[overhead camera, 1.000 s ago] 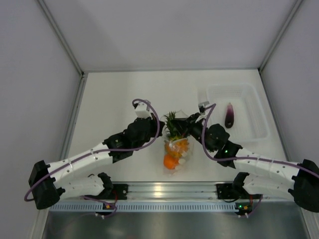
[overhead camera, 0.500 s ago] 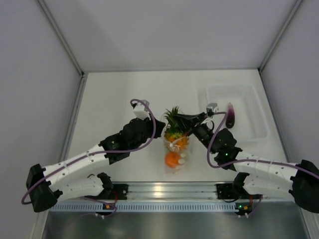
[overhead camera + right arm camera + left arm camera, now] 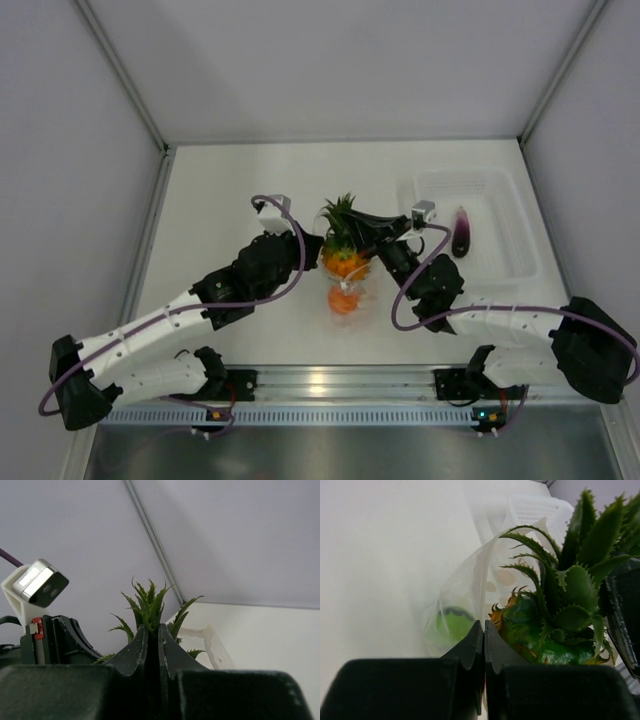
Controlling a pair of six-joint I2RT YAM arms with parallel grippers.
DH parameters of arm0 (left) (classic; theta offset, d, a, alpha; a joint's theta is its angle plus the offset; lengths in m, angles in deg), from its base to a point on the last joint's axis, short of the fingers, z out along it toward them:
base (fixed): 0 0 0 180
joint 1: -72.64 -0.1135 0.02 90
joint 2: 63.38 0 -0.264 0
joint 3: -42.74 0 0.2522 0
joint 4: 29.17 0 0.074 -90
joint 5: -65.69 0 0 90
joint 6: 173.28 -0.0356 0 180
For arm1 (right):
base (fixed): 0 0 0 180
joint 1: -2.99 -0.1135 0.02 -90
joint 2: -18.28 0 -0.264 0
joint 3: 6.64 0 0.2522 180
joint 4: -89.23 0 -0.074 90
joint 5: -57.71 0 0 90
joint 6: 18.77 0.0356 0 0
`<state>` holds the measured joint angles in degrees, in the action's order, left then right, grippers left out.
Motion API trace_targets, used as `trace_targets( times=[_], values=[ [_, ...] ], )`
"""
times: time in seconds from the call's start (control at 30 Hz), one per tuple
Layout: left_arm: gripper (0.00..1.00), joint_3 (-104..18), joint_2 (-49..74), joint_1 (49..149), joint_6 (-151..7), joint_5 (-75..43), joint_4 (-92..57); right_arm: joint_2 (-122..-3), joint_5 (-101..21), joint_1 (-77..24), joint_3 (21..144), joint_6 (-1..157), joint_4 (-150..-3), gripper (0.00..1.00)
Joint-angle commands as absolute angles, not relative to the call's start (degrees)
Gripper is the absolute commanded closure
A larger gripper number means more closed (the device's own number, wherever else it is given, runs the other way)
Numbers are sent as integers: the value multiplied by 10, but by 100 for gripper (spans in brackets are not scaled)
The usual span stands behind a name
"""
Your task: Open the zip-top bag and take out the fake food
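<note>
My left gripper (image 3: 483,626) is pinched tight on a thin fold of the bag (image 3: 465,580), at the edge of its mouth, with both fingers pressed together on the clear film. My right gripper (image 3: 152,628) is clamped on the pineapple (image 3: 342,258) by its green leaves, which stick up between and behind the fingertips. The two grippers meet over the middle of the table (image 3: 230,190), left one on the left of the bag, right one on the right, almost touching each other. The pineapple's orange body sits at the bag's open mouth, leaves pointing to the far side. Below it, on the near side, the orange (image 3: 343,301) is inside the bag. Through the film in my left wrist view I see the green ball (image 3: 451,626), also in the bag, just left of the pineapple. The eggplant (image 3: 461,232) lies in the tray (image 3: 500,182) at the far right, well apart from the bag. I cannot tell whether the bag's bottom touches the table
</note>
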<state>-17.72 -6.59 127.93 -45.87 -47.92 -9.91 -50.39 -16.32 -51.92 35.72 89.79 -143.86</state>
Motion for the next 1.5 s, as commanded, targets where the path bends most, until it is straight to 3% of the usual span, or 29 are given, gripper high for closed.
trace_targets(
  times=[0.0,0.13,0.4,0.73,0.9,1.03,1.13,1.2,1.37,1.47],
  values=[
    [100,-214,-58,1283,-475,-522,-72,-489,-173,-530,424,899,-1527,100],
    [100,-233,-48,1281,-455,-606,-21,-443,-185,-530,461,906,-1391,100],
    [100,-224,-63,1279,-405,-638,10,-396,-171,-528,445,937,-1374,100],
    [100,-230,-56,1280,-398,-518,-29,-504,-219,-527,424,925,-1574,100],
    [100,-245,-47,1280,-419,-479,-35,-557,-221,-527,468,886,-1579,100],
    [100,-230,-61,1280,-423,-520,-28,-543,-190,-526,481,879,-1569,100],
    [100,-230,-69,1279,-415,-588,5,-492,-176,-523,500,885,-1459,100],
    [100,-234,-70,1277,-414,-625,25,-446,-168,-522,521,887,-1310,100],
    [100,-253,-71,1251,-410,-612,47,-343,-174,-501,557,892,-1138,100],
    [100,-283,-65,1237,-415,-608,77,-295,-158,-488,608,873,-960,100]
  ],
)
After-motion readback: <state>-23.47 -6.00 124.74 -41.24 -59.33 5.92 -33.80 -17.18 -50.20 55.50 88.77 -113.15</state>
